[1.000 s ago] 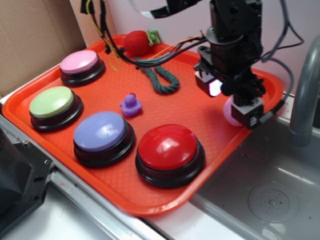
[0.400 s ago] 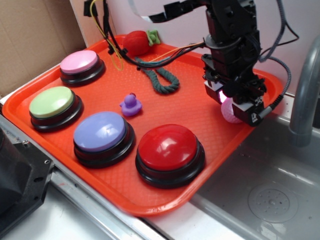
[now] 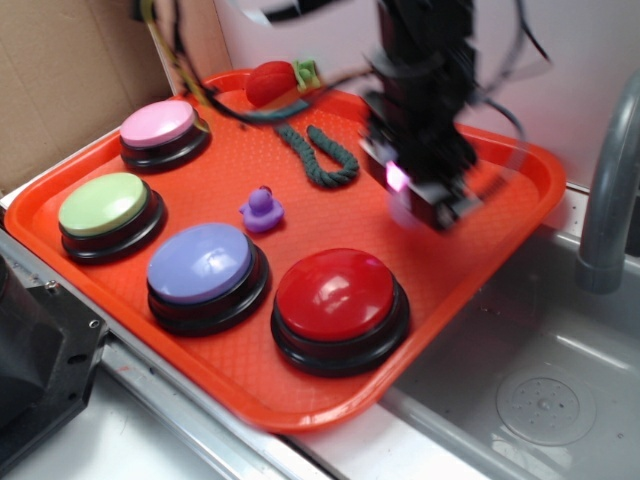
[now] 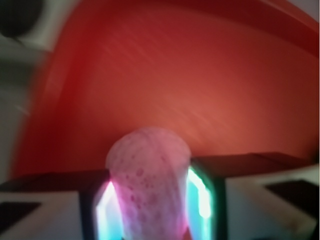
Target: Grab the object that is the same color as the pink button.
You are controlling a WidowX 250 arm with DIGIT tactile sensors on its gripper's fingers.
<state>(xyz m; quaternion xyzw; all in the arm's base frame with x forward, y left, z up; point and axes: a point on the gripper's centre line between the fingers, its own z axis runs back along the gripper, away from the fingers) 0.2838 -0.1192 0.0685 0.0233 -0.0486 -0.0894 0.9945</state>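
Note:
The object, a pale pink dimpled ball, is squeezed between the glowing pads of my gripper, which is shut on it. From the exterior view the gripper hangs blurred over the right half of the orange tray, and the ball shows as a pale smear at its tips, clear of the tray floor. Far across at the tray's back left corner sits the pink button, its pale pink dome on a black base.
On the tray are a green button, a lavender-blue button, a red button, a purple duck, a green rope and a red strawberry. A sink and grey pipe lie right.
The gripper closed on the pink ball at the tray's right edge and moved left toward the tray's middle. It is blurred by motion now.

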